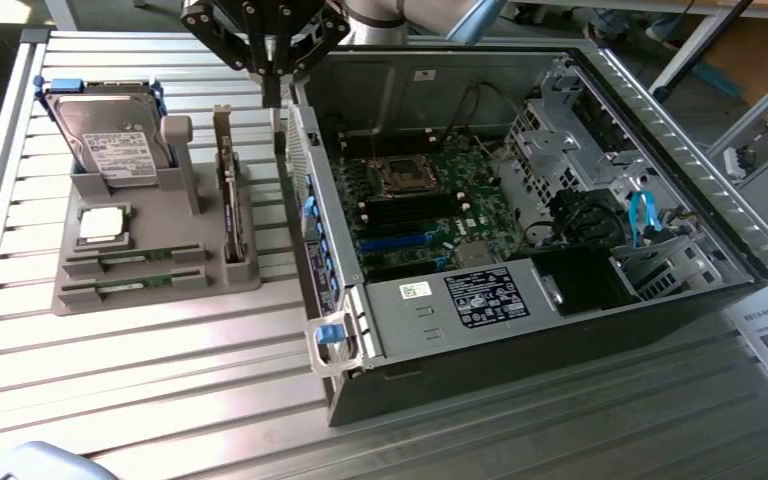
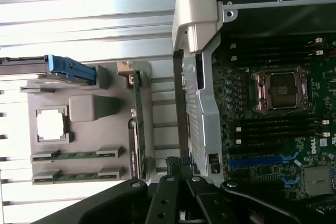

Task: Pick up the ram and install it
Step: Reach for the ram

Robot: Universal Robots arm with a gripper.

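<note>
- Gripper [image 1: 272,98]: hanging over the computer case's [image 1: 704,200] wall beside the grey holder [image 1: 157,235], fingers pressing together, carrying nothing.
- Ram [image 1: 131,262]: lying in the holder beside its twin stick [image 1: 128,290], towards the exterior view's lower left of the gripper, its long axis running across that view.

Open computer case [image 1: 531,365] on slatted table [image 1: 157,380], grey holder [image 1: 131,195] beside it with hard drive [image 1: 111,135], expansion card [image 1: 231,200]

1. The exterior view is looking steeply down from afar, taking in the whole open computer case [image 1: 518,372] and grey parts holder [image 1: 131,188].
2. The wrist view is looking straight down from nearer.
3. Both are sharing the holder and CPU socket [image 1: 404,178].
</note>
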